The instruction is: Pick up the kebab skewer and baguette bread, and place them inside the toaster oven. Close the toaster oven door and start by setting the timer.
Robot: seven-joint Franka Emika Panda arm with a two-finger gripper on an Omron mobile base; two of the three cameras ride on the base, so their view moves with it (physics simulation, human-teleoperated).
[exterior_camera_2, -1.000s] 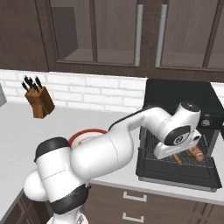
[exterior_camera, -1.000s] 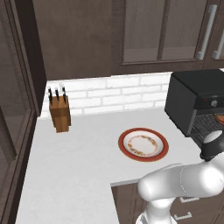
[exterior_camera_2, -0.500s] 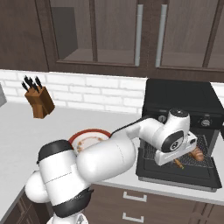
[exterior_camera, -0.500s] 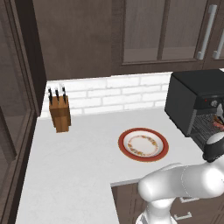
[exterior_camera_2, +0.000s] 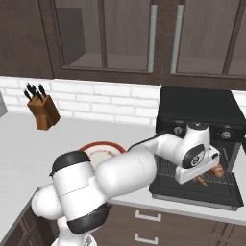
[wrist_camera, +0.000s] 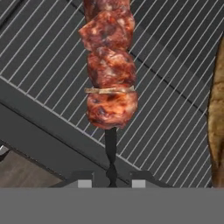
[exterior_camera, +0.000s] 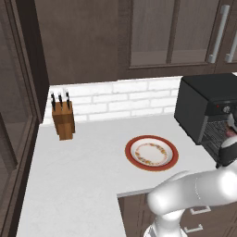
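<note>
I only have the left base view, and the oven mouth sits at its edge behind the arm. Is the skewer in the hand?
Observer: No. The hand view shows the hand open around the stick of the kebab skewer, with its chunks over the wire rack.
Operator: Where's the bread?
Observer: The baguette bread lies on that rack, beside the skewer and apart from it.
Operator: And the door?
Observer: In the right base view the toaster oven door is folded down, open.
</note>
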